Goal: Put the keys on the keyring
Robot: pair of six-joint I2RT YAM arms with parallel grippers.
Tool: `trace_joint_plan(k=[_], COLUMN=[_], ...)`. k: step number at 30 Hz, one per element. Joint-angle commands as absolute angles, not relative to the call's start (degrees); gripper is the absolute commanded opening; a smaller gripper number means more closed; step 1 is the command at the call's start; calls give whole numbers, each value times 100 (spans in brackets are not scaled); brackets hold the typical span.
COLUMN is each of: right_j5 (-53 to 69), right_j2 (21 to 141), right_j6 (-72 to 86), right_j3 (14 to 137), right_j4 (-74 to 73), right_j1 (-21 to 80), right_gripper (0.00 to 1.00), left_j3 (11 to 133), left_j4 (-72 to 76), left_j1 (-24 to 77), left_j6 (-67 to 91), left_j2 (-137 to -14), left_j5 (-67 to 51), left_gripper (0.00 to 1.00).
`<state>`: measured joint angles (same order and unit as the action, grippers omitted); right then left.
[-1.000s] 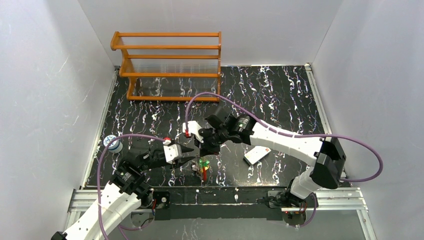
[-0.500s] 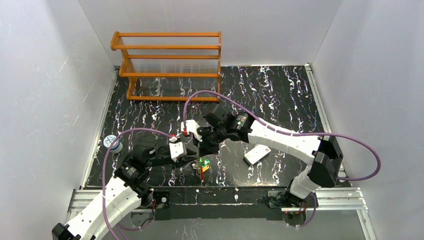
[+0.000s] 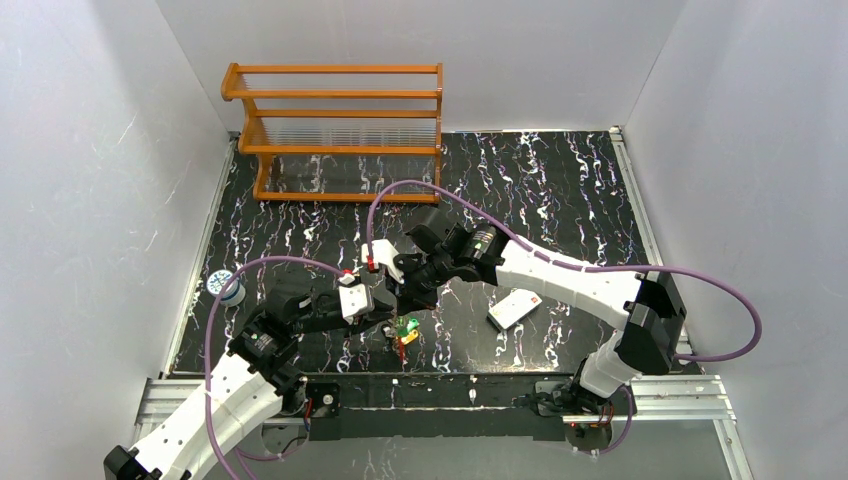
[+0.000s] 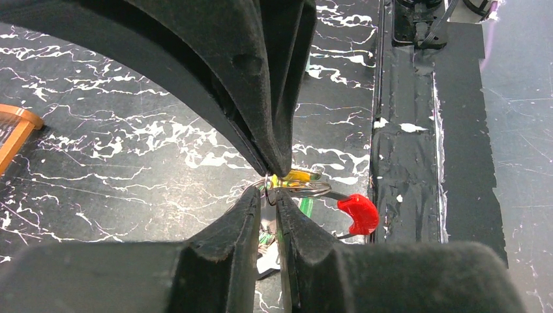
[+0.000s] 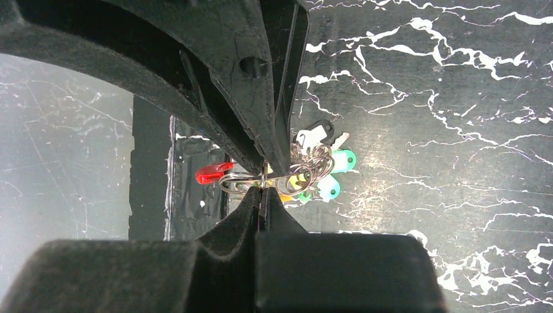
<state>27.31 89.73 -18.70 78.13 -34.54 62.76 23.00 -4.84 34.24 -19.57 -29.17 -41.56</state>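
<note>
The keyring [image 5: 242, 183] is a thin silver oval loop with a red end [image 5: 213, 173]. It carries a bunch of small keys [image 5: 319, 171] with teal, white, yellow and green heads. In the top view the bunch [image 3: 405, 328] hangs just under the two grippers, which meet tip to tip. My right gripper [image 5: 262, 190] is shut on the loop's wire. My left gripper [image 4: 269, 193] is closed to a narrow gap with a small wire ring of the keyring [image 4: 297, 190] between its fingertips. A yellow key head [image 4: 297, 176] shows just behind it.
A flat white card with a red mark [image 3: 513, 308] lies right of the grippers. An orange wooden rack [image 3: 340, 130] stands at the back left. A small blue-and-white round object [image 3: 228, 288] sits at the left edge. A black taped strip [image 4: 404, 130] runs along the table's near edge.
My left gripper has barely moved, and its fingers have narrowed. The right arm and the key bunch have barely moved.
</note>
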Motion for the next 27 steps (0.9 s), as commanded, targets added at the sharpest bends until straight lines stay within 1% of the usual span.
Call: trace_joint_plan(k=[1, 7, 8, 12, 14, 15, 16, 19, 20, 22, 24, 27], right_j5=[2983, 3094, 3116, 3076, 2954, 2901, 2795, 2481, 2415, 2282, 2151, 2125], right_j2=[9009, 8994, 8984, 8937, 8881, 8832, 8762, 8436, 8293, 7878, 7511, 7043], right_j6=[-1776, -1733, -1729, -1722, -1735, -1729, -1711, -1615, -1597, -1509, -1455, -1383], right_j3=[8015, 7941, 7918, 7796, 7724, 7636, 7553, 7185, 7031, 6639, 6190, 5522], right_j4=[-3171, -3036, -2999, -2883, -2793, -2708, -2562, -2074, -1859, -1308, -735, 141], right_j1=[6328, 6337, 6337, 6337, 6337, 6337, 6337, 6328, 6328, 6321, 6315, 6319], right_gripper=[1, 1, 1, 1, 1, 6, 12, 40, 47, 58, 64, 66], left_j3=[2461, 2470, 2468, 2476, 2471, 2470, 2477, 2491, 2495, 2489, 2466, 2425], left_j4=[-518, -519, -519, -533, -536, -543, -556, -584, -593, -602, -591, -510], left_j1=[3437, 3437, 3437, 3437, 3437, 3437, 3437, 3437, 3437, 3437, 3437, 3437], left_j6=[-2030, -2030, -2030, -2037, -2056, -2064, -2070, -2108, -2109, -2116, -2127, -2087], left_j2=[-2907, -2923, -2919, -2893, -2862, -2844, -2825, -2727, -2682, -2561, -2433, -2232], left_j5=[-4291, -4316, -4309, -4308, -4292, -4282, -4274, -4222, -4188, -4106, -4069, -4037], left_gripper=[14, 11, 10, 0, 0, 0, 0, 0, 0, 0, 0, 0])
